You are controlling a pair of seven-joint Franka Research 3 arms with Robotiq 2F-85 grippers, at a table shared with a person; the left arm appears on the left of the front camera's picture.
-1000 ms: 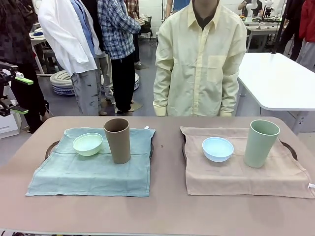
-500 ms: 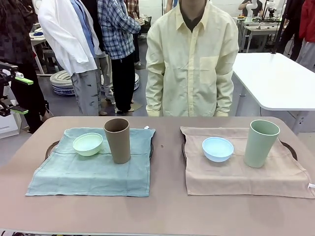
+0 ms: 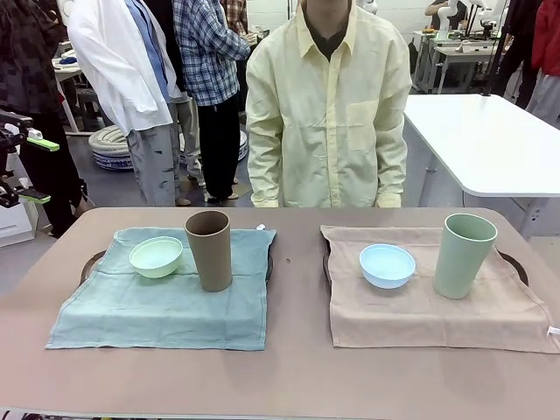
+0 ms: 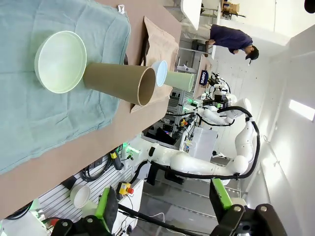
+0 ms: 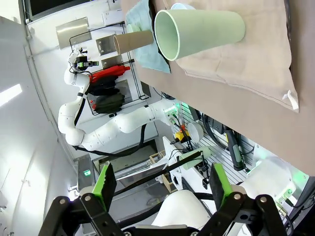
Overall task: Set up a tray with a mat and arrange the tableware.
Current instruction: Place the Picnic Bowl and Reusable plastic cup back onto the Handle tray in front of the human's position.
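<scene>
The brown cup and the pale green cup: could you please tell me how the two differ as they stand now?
The brown cup is brown, the pale green cup a soft green. The brown cup stands on the teal mat, the pale green cup on the beige mat. The brown cup has the mint green bowl on its left; the pale green cup has the light blue bowl there. Both are upright, tall and handleless.

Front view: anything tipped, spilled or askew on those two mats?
Nothing stands out. The brown cup and mint bowl stand upright on the teal mat; the pale green cup and blue bowl on the beige mat.
</scene>
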